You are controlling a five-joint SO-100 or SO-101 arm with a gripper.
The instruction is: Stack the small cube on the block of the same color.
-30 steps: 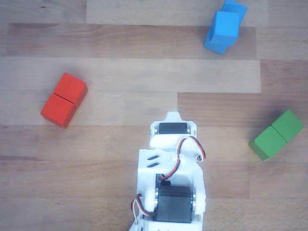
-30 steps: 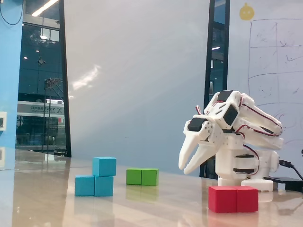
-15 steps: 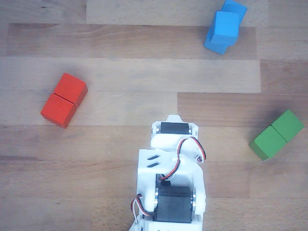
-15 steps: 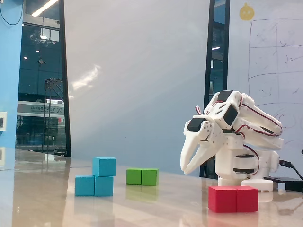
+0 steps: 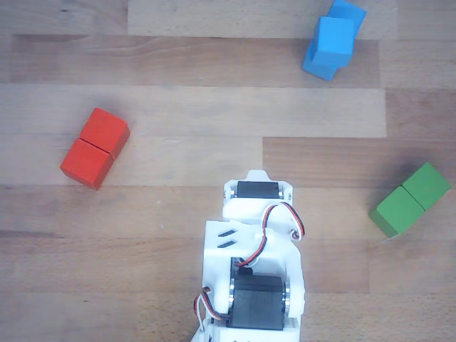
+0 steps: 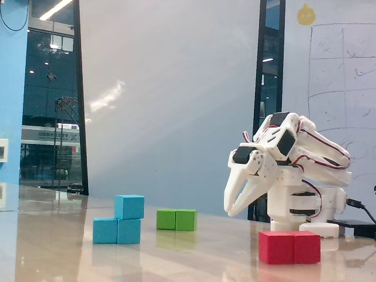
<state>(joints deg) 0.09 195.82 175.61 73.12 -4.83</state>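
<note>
Blue small cube is seen already seated on one end of the block of the same color, at top right of the other view. Gripper hangs empty above the table, fingers close together, well apart from the stack. Stacking is judged done; the arm is best parked clear of the red block and green block, stack left untouched
</note>
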